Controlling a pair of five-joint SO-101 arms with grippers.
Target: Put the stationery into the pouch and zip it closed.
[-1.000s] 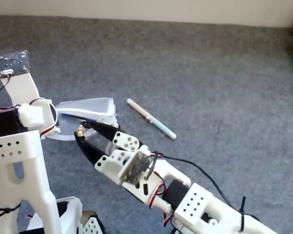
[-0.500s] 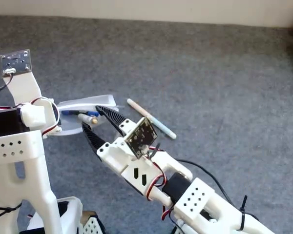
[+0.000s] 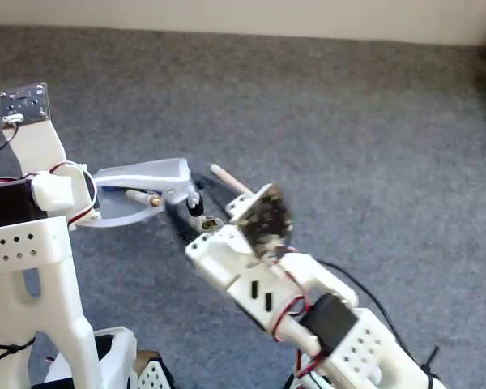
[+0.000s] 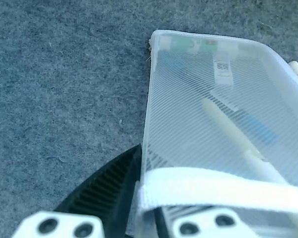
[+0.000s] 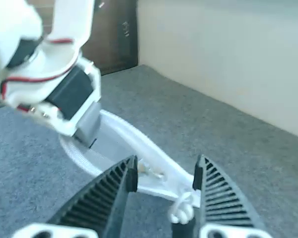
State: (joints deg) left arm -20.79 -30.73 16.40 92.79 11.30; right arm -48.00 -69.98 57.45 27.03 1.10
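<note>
The pouch (image 3: pixel 142 182), clear and finely striped, is held up above the grey carpet (image 3: pixel 348 105) by the left arm. Through its wall in the left wrist view show a white pen (image 4: pixel 233 136) and a blue pen (image 4: pixel 256 126), lying beside each other inside it. The left gripper (image 4: pixel 141 166) is clamped on the pouch's near edge, with its black finger pressed against the plastic. At the other end of the pouch hangs a white pull cord (image 5: pixel 181 212); the mouth there seems to gape a little, though the high view is too poor to be sure. The right gripper (image 5: pixel 166 163) stands partly open with nothing in it. Its two black fingers (image 5: pixel 111 191) are set either side of that end and the cord lies between them. A loose pen (image 3: pixel 227 177) lies on the carpet just beyond, partly hidden by the right arm.
</note>
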